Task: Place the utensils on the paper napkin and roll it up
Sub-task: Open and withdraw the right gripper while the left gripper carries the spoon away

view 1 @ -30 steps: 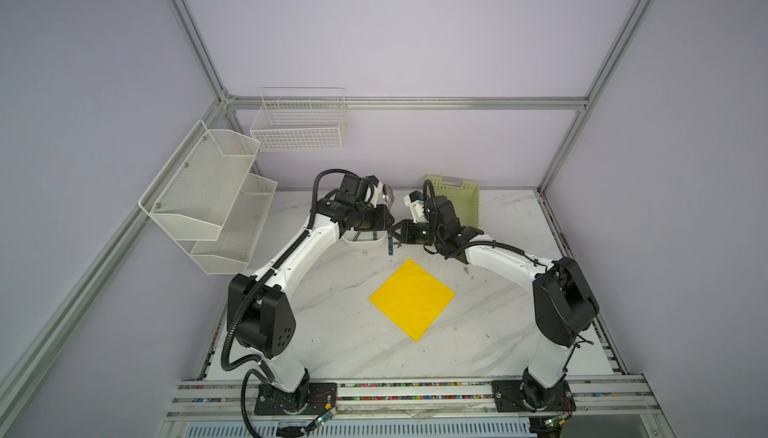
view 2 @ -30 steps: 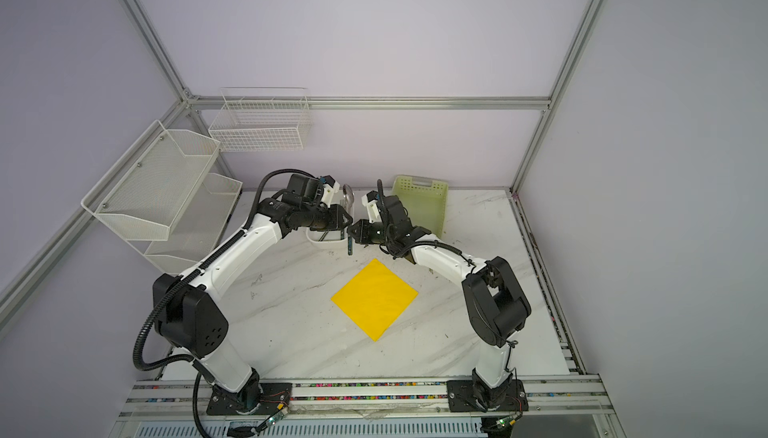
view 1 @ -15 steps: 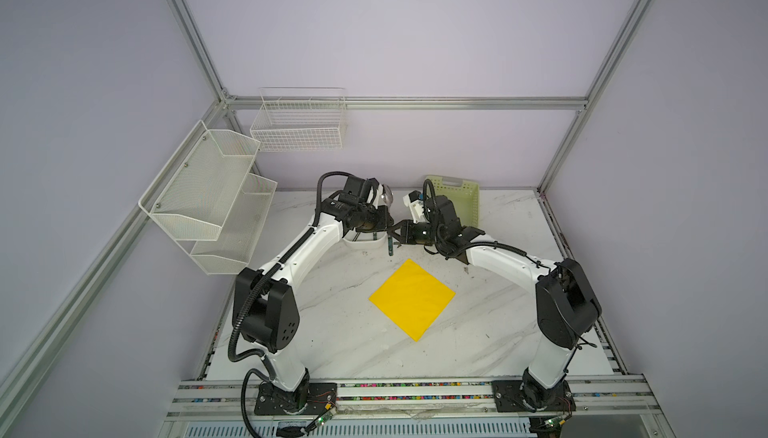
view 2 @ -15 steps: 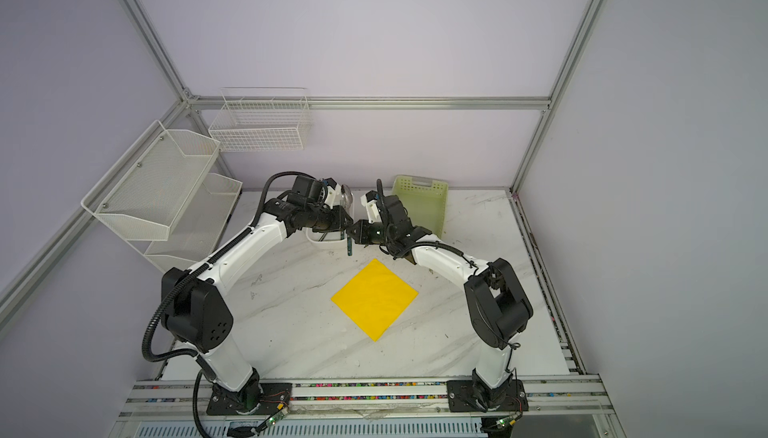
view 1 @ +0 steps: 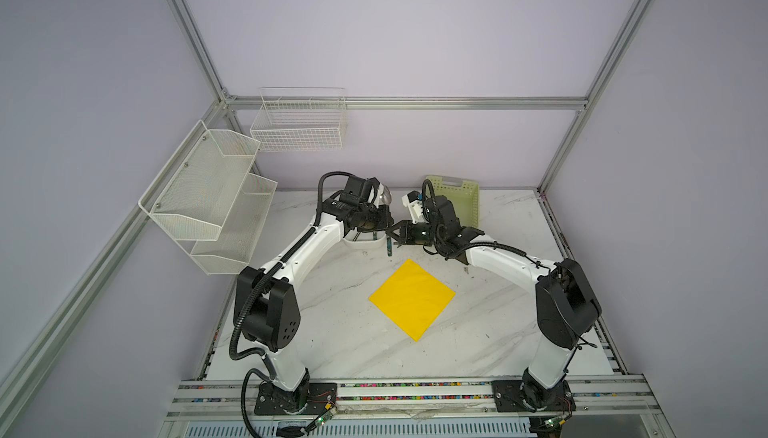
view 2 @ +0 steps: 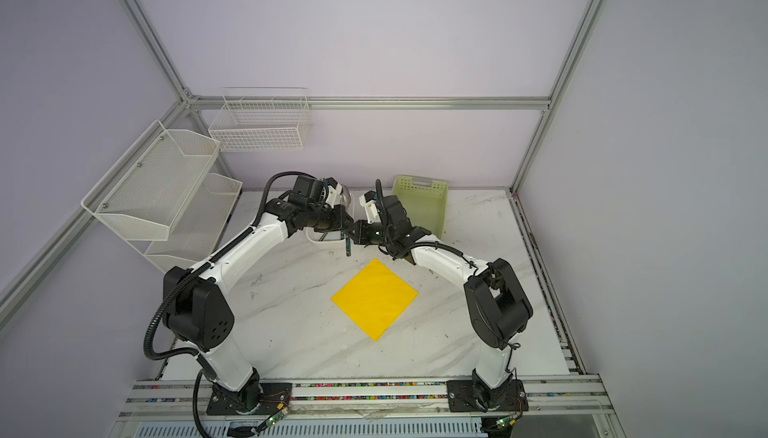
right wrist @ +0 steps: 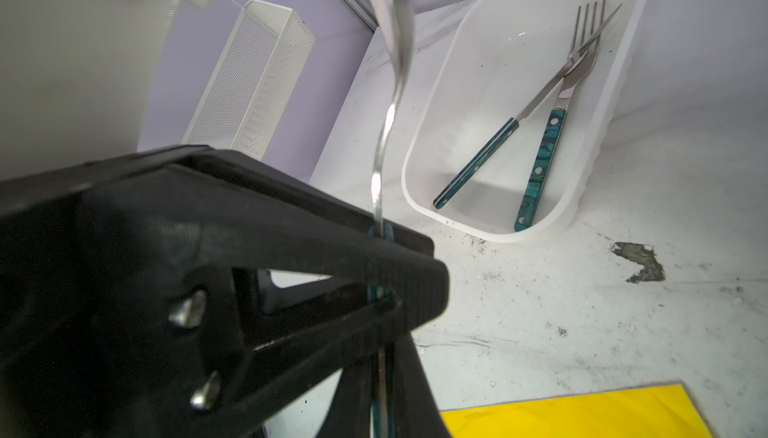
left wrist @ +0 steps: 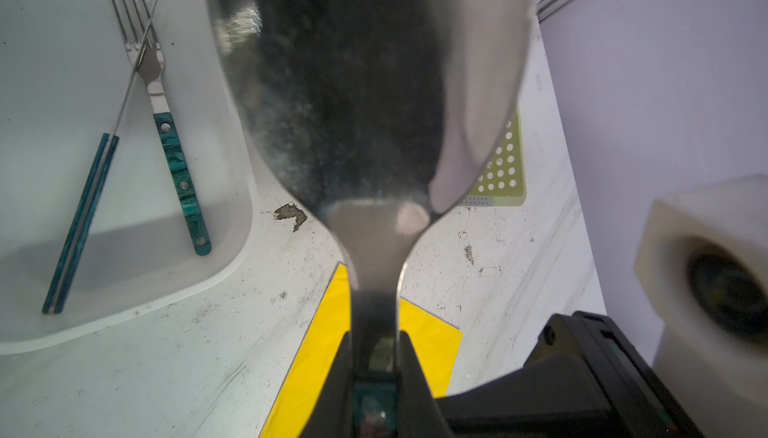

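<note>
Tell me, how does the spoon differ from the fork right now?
The spoon stands upright in the air, clamped by the right gripper; the fork lies flat in the white tray. A knife crosses the fork; nothing crosses the spoon. Both have teal handles.

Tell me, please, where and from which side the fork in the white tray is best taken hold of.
I would grip the fork at the middle of its teal handle, coming straight down from above and closing across its narrow width. It lies flat in the white tray, and the knife crosses over its head, whereas the handle lies clear of the knife.
</note>
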Tool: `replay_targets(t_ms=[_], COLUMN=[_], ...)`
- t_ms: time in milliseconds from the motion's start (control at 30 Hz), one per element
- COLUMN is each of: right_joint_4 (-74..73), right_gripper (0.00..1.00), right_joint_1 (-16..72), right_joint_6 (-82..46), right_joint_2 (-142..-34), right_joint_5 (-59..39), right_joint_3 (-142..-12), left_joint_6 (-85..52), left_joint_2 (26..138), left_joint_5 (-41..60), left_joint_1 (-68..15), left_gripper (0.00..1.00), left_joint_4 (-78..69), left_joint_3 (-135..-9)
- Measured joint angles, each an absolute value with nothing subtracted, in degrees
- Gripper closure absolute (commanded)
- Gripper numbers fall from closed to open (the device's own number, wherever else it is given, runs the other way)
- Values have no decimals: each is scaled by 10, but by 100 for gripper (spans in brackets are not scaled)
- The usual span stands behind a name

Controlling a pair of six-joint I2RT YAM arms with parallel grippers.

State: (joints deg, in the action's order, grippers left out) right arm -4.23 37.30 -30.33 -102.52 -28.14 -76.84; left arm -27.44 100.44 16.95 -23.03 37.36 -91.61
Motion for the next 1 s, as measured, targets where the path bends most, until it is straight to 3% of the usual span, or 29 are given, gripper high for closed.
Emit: replay_targets(t_ms=[200,367,600,1000], right_joint_4=[-38,-34,-9,60], right_gripper=[73,72,72,72], right_joint_1=[369,342,229,100], right_joint_6=[-305,-307,-301,-251], right_joint_2=[-1011,-961,-881,-869], right_joint_5=[-280,-281,-278,-278], right_joint_3=[-758,-721,-671,-668], left_joint_6=[-272,-259,-239,-236], left_joint_2=[1004,1004,1015,1080], left_joint_5=[169,163,140,103], left_joint_1=[-234,-240,-274,-365], left_gripper=[91,92,92,92], left_joint_4=[374,394,427,460], left_joint_3=[-916,-916,-915,-873])
